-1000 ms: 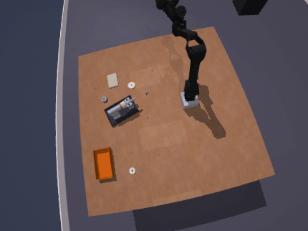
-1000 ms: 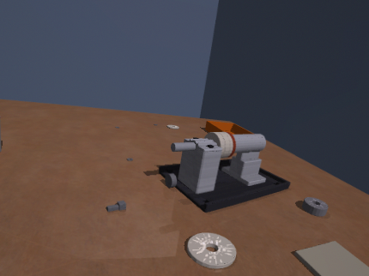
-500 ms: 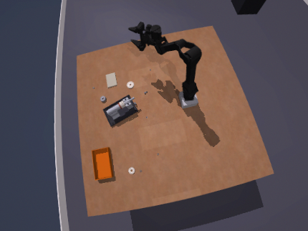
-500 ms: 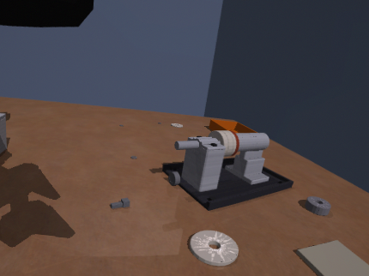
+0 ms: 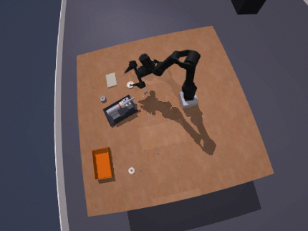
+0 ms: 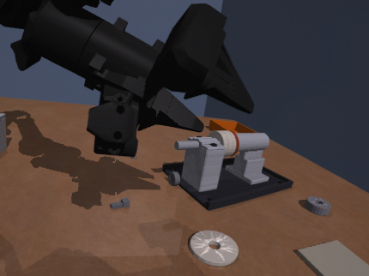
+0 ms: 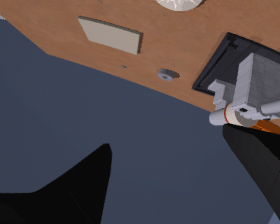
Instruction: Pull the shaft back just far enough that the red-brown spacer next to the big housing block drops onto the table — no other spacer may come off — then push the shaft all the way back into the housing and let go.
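Note:
The grey shaft (image 5: 131, 99) (image 6: 184, 145) (image 7: 272, 108) sticks out of the near support block (image 6: 202, 167) (image 7: 255, 82). The red-brown spacer (image 6: 234, 142) (image 7: 227, 114) is a thin ring on the shaft, against the round grey housing (image 5: 114, 111) (image 6: 254, 141) (image 7: 217, 118). Cream spacers (image 6: 222, 141) (image 7: 240, 118) sit beside it, between it and the support block. My gripper (image 5: 128, 78) (image 6: 227, 119) (image 7: 168, 139) is wide open and empty, above the table and to the side of the shaft's free end. It touches none of these parts.
The fixture stands on a dark base tray (image 5: 108, 118) (image 6: 249, 194). Around it lie a pale disc (image 6: 214, 248) (image 5: 130, 85), a grey ring (image 6: 317, 205) (image 5: 103, 99) (image 7: 166, 74), a beige plate (image 5: 111, 79) (image 7: 111, 36) and a small bolt (image 6: 120, 204). An orange bin (image 5: 104, 165) stands farther off.

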Motion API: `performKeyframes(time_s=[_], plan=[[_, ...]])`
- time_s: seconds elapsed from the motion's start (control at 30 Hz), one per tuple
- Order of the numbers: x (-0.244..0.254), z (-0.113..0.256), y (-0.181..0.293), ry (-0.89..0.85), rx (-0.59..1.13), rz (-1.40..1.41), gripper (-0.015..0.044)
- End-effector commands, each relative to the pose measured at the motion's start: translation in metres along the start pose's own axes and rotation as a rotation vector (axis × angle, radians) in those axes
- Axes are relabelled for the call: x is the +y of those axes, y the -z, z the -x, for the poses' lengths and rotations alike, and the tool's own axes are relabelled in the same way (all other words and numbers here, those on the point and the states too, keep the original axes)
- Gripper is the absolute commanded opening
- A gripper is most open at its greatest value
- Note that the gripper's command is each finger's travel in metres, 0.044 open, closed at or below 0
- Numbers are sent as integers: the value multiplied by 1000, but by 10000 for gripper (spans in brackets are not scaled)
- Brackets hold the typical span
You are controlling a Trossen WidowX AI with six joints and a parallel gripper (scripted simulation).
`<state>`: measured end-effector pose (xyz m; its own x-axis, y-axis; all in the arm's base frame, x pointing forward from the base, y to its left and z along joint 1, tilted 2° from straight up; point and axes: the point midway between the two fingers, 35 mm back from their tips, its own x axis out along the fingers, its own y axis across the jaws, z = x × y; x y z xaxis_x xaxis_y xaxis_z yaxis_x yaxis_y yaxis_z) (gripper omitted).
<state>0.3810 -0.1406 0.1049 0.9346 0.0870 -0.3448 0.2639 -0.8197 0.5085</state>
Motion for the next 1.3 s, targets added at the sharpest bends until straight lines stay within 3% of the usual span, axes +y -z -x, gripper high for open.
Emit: performKeyframes(time_s=[0.0,0.17,1.27], plan=[[-65,-3,2,172,-23,-199,440],[-119,3,1,330,-75,-375,440],[-118,3,1,330,-75,-375,440]])
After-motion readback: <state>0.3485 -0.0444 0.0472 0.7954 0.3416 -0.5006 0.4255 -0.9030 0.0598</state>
